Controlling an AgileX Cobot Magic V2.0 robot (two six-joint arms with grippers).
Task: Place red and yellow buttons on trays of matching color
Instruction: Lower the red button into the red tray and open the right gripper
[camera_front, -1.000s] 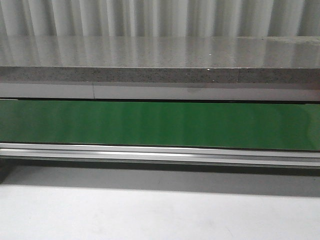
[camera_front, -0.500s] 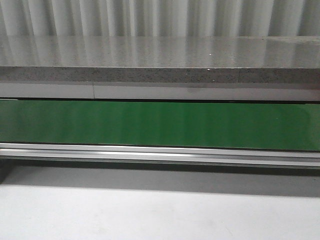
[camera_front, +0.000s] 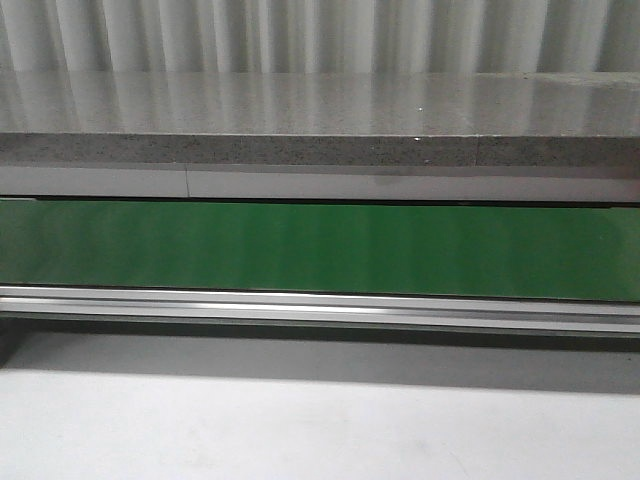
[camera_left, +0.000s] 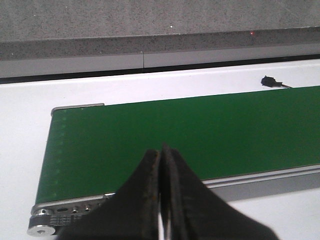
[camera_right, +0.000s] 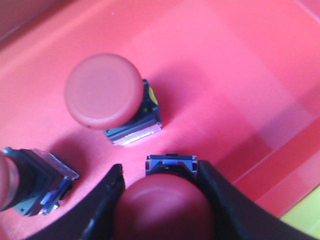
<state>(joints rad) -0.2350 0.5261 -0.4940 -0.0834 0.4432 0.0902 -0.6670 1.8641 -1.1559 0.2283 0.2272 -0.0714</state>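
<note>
Three round-capped red push buttons show over the glossy red plastic tray: your right gripper clamps one; releasing crookedly could knock its upper-left neighbour. Your left gripper, pressed together, idles above the green conveyor belt

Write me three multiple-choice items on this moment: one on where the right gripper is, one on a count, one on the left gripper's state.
1. The right gripper is over:
A. the green belt
B. the red tray
C. the grey counter

2. Red buttons visible in the right wrist view:
A. one
B. two
C. three

3. The left gripper is:
A. shut and empty
B. wide open
C. shut on a yellow button

Answers:
1. B, the red tray fills the right wrist view.
2. C, one button between the fingers, a free button standing on the tray, and a third lying at the view's edge.
3. A, its fingers meet over the green belt with nothing between.
</note>
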